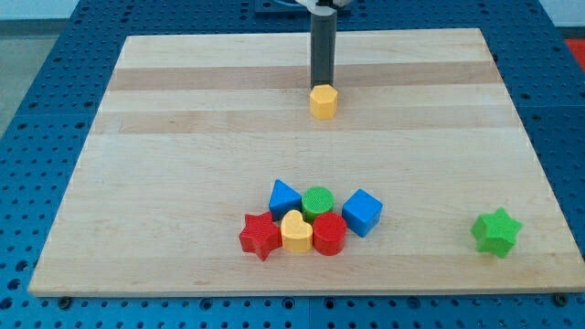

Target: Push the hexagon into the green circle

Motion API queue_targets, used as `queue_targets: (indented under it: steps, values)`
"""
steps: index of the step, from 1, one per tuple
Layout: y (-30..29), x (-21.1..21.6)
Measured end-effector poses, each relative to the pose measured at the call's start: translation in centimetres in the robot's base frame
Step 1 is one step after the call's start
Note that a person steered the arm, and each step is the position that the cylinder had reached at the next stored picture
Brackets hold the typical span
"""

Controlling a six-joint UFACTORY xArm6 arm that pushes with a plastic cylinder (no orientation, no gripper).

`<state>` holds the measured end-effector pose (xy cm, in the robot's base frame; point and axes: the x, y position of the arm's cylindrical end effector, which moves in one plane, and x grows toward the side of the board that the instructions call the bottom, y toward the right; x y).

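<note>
A yellow hexagon (323,101) sits in the upper middle of the wooden board (183,137). My tip (321,84) stands right behind it, at its top edge, touching or nearly touching it. A green circle (318,199) lies in a cluster near the view's bottom, straight below the hexagon and well apart from it.
Around the green circle are a blue triangular block (284,198), a blue cube (362,212), a red star (260,235), a yellow heart (295,232) and a red cylinder (329,234). A green star (496,231) lies alone at the bottom right.
</note>
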<state>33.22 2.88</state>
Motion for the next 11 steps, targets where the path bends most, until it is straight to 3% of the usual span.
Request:
queue_targets:
  steps: [2, 6, 11]
  values:
    - [0.0, 2.6]
    - [0.2, 12.4]
    - [2.1, 15.7]
